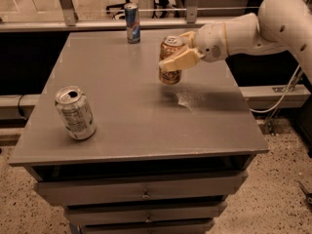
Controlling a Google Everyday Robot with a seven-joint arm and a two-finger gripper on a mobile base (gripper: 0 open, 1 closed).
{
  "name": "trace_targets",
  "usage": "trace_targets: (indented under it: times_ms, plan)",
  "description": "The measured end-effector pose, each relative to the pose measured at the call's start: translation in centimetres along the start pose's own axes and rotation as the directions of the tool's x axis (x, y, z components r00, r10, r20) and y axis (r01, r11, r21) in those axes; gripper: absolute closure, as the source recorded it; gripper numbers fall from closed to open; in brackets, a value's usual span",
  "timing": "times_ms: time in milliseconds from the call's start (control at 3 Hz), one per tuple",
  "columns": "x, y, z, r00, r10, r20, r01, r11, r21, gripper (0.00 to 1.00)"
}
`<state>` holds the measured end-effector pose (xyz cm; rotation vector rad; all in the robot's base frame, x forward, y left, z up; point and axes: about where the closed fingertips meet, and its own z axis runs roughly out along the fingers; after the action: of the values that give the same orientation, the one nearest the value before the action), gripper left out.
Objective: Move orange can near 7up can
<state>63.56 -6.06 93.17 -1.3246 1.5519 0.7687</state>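
The orange can (170,74) is upright and held in the air above the grey table (136,126), right of the table's middle. My gripper (178,52) is shut on the orange can, its cream fingers (181,60) wrapped around its upper half, the white arm reaching in from the right. The 7up can (75,113), silvery-white with small print and an open top, stands slightly tilted near the table's front left corner, well to the left of the orange can.
A slim blue-and-silver can (132,23) stands at the table's back edge. Drawers (141,195) sit under the tabletop. A rail and chair legs lie behind the table. A cable hangs at the right by the arm.
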Motion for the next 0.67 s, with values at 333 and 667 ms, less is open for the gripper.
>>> trace_targets:
  times_ms: [333, 667]
  plan:
    - [0.4, 4.3, 3.6, 1.0, -0.005, 0.017, 0.007, 0.993, -0.118, 1.0]
    - [0.2, 8.2, 8.0, 0.999, -0.021, 0.046, 0.032, 0.9666, -0.254, 1.0]
